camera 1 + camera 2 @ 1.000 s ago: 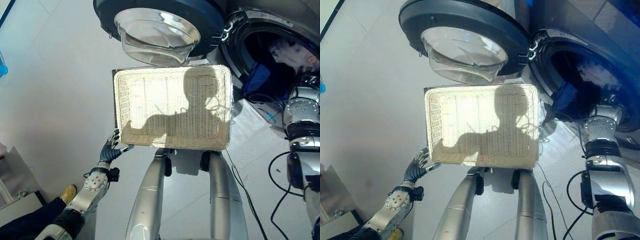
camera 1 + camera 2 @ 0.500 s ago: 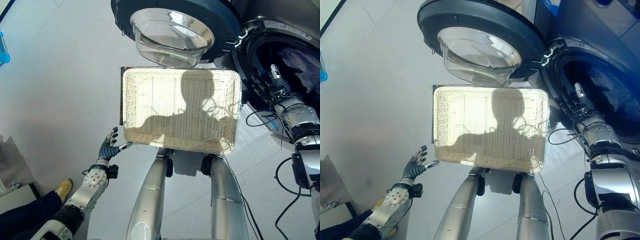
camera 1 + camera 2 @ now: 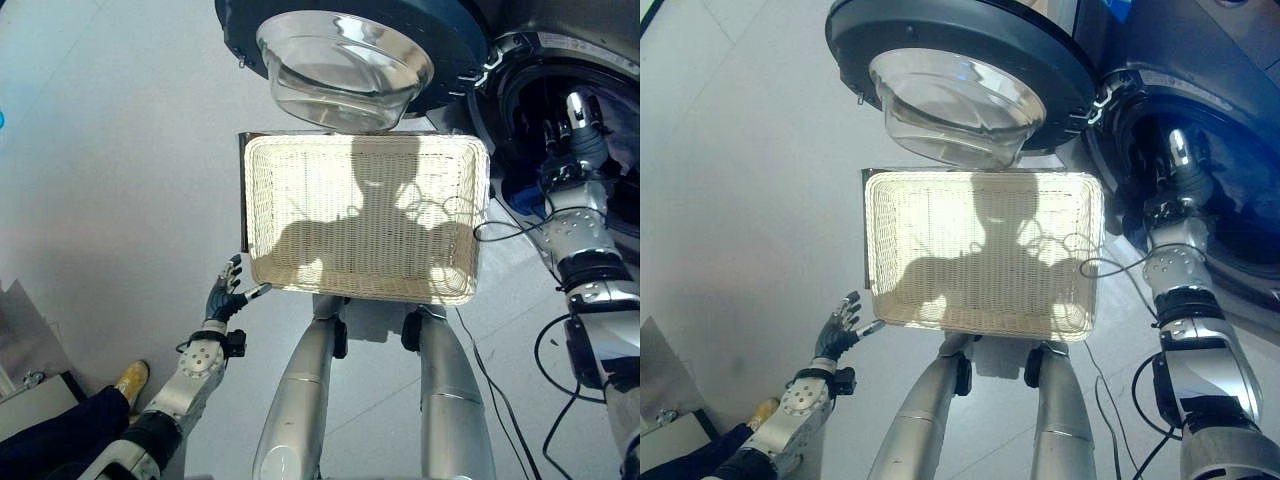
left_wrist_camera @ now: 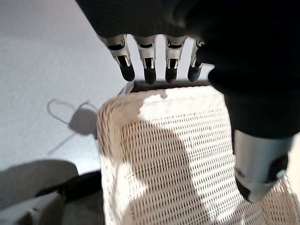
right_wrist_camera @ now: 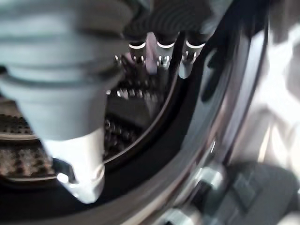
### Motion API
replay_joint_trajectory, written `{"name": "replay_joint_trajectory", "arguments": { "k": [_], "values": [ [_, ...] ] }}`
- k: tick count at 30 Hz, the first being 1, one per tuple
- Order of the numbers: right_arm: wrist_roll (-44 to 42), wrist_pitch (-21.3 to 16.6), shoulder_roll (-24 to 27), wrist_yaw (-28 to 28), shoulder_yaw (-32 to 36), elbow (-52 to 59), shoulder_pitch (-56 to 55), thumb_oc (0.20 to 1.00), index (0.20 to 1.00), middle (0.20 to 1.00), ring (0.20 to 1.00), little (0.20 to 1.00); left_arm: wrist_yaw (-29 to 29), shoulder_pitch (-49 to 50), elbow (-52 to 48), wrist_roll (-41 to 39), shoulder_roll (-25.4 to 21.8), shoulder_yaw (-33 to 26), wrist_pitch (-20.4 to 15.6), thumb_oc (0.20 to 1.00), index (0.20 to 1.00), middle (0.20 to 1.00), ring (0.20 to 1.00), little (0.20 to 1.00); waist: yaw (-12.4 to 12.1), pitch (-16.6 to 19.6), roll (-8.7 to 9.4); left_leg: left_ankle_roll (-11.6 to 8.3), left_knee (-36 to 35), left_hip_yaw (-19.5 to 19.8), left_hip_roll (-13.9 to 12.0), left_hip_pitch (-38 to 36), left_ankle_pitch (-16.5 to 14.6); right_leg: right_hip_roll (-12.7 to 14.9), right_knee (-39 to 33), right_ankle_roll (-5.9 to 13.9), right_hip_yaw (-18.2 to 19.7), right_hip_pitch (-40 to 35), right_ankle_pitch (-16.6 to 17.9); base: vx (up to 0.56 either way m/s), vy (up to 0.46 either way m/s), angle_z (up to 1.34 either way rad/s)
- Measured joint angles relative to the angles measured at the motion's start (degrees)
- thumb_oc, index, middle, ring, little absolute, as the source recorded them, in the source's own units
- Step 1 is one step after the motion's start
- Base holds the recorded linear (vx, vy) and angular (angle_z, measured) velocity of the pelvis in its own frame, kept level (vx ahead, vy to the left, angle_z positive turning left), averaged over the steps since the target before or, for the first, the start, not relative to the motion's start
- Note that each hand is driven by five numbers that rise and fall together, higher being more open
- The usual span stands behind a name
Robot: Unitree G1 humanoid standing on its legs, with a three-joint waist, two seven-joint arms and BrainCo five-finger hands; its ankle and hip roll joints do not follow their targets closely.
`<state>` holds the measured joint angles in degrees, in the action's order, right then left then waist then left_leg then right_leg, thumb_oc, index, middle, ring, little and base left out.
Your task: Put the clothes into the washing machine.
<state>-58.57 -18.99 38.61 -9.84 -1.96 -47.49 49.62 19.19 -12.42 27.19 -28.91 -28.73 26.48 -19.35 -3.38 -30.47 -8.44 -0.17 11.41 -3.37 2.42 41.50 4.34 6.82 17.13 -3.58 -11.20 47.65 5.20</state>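
The pale wicker basket (image 3: 365,215) stands on a dark-edged support before me with nothing in it. The washing machine's round door (image 3: 345,50) hangs open above it, and the dark drum (image 3: 600,70) gapes at the right. A bit of blue cloth (image 3: 518,190) lies at the drum's lower lip. My right hand (image 3: 577,130) is at the drum's mouth, fingers straight and holding nothing; in the right wrist view its fingers (image 5: 161,51) point at the perforated drum wall (image 5: 28,150). My left hand (image 3: 226,296) hovers open beside the basket's near left corner (image 4: 110,117).
A person's dark trouser leg (image 3: 50,440) and yellow shoe (image 3: 130,380) show at the lower left. A grey box (image 3: 25,390) sits at the left edge. Bare light floor (image 3: 110,180) stretches left of the basket.
My right hand has moved across the drum's mouth and now points straight into the opening. The left hand stays by the basket corner. The view has shifted slightly.
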Motion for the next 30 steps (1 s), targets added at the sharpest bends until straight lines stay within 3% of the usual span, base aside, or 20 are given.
{"name": "replay_joint_trajectory", "arguments": {
  "k": [1, 4, 8, 10, 13, 15, 22, 26, 27, 30],
  "values": [
    [4.37, -0.92, -0.04, -1.81, -0.04, 0.81, -2.11, 1.0, 1.0, 1.0, 1.0, 1.0, 0.11, -0.38, 0.27, 0.06, 0.45, -0.74, -0.22, 1.0, 1.0, 1.0, 1.0, 1.0, 0.74, 0.0, 0.01, 0.35, -0.13, -0.5, 0.19, -0.11, 0.13, 0.37, -0.11, 0.21, -0.06, -0.25, 0.0, -0.01, 0.038, 0.03],
    [7.13, -1.13, -0.42, -3.0, 0.03, 1.02, -6.82, 1.0, 1.0, 1.0, 1.0, 1.0, 0.56, -0.76, 1.54, 0.11, 0.5, -1.21, -0.51, 1.0, 1.0, 1.0, 1.0, 1.0, 1.53, -0.04, 0.07, 0.91, -0.8, -1.21, 0.52, -1.71, 0.41, 0.67, -1.02, 0.92, -0.03, -1.97, 0.3, -0.1, 0.277, 0.04],
    [7.33, -2.47, -3.48, 0.68, 1.72, 2.88, -16.77, 1.0, 1.0, 1.0, 1.0, 1.0, 0.43, -0.25, 3.93, 0.12, 1.34, -3.5, -0.84, 1.0, 1.0, 1.0, 1.0, 1.0, 1.62, -0.17, 0.27, 1.53, -2.17, -1.22, 0.93, -5.89, 0.34, 0.92, -2.46, 1.71, -0.17, -6.37, 0.35, -0.08, 0.216, 0.01],
    [7.44, -2.5, -6.31, 3.11, 1.39, 4.8, -21.25, 1.0, 1.0, 1.0, 1.0, 1.0, -0.99, 1.0, 4.98, -0.05, 2.09, -5.95, -1.44, 1.0, 1.0, 1.0, 1.0, 1.0, 3.5, -0.26, 0.55, 1.98, -2.49, -1.48, 1.39, -7.49, 0.24, 1.16, -3.2, 2.52, 0.16, -8.03, 0.69, -0.09, 0.305, -0.05],
    [11.42, -2.39, -10.55, 5.78, 0.56, 6.6, -27.53, 1.0, 1.0, 1.0, 1.0, 1.0, -5.67, 1.24, 8.02, -1.96, 5.59, -9.94, -1.2, 1.0, 1.0, 1.0, 1.0, 1.0, 4.29, -0.48, 2.04, 2.97, -2.44, -3.11, 1.64, -10.54, -0.44, 1.22, -4.55, 3.46, 1.64, -11.04, 1.55, -0.06, 0.225, -0.18],
    [14.45, -2.29, -13.38, 6.11, -1.01, 6.56, -31.42, 1.0, 1.0, 1.0, 1.0, 1.0, -9.13, 1.4, 10.02, -2.53, 7.06, -10.9, -1.25, 1.0, 1.0, 1.0, 1.0, 1.0, 6.13, -0.61, 2.86, 3.52, -2.21, -3.44, 1.97, -13.44, -1.03, 1.31, -5.87, 4.17, 2.12, -14.54, 2.01, -0.09, 0.268, -0.11],
    [28.84, -1.1, -18.54, 7.42, -3.49, 0.14, -42.85, 1.0, 1.0, 1.0, 1.0, 1.0, -18.54, 5.48, 18.92, -4.47, 8.41, -18.72, 0.53, 1.0, 1.0, 1.0, 1.0, 1.0, 5.58, 0.11, 8.43, 5.03, -3.97, -5.43, 2.24, -29.05, -3.76, 1.69, -12.23, 7.26, 2.98, -31.58, 3.11, 0.01, 0.12, -0.16],
    [34.55, 0.3, -20.78, 8.78, -3.85, -5.38, -45.01, 1.0, 1.0, 1.0, 1.0, 1.0, -20.84, 8.74, 23.94, -4.32, 8.52, -22.84, 2.64, 1.0, 1.0, 1.0, 1.0, 1.0, 5.44, 3.42, 10.22, 5.12, -5.96, -5.82, 1.34, -32.9, -3.81, 1.52, -13.39, 7.94, 2.76, -36.52, 2.37, 0.09, 0.001, 0.21],
    [36.72, 1.53, -21.49, 9.8, -4.29, -9.61, -46.28, 1.0, 1.0, 1.0, 1.0, 1.0, -22.23, 10.28, 26.4, -3.7, 8.77, -23.0, 3.51, 1.0, 1.0, 1.0, 1.0, 1.0, 5.32, 7.47, 10.43, 4.8, -6.89, -5.74, 0.85, -33.29, -3.62, 1.18, -13.32, 8.05, 2.7, -36.95, 1.16, 0.09, -0.035, 0.44],
    [40.89, 3.05, -22.66, 11.31, -5.53, -17.43, -46.59, 1.0, 1.0, 1.0, 1.0, 1.0, -24.86, 11.67, 32.97, -1.61, 10.1, -22.19, 5.01, 1.0, 1.0, 1.0, 1.0, 1.0, 3.9, 11.89, 10.45, 3.78, -10.08, -5.74, 0.45, -37.3, -2.95, 0.43, -14.53, 7.03, 2.65, -40.23, 0.66, 0.06, -0.072, 0.15]
  ]
}}
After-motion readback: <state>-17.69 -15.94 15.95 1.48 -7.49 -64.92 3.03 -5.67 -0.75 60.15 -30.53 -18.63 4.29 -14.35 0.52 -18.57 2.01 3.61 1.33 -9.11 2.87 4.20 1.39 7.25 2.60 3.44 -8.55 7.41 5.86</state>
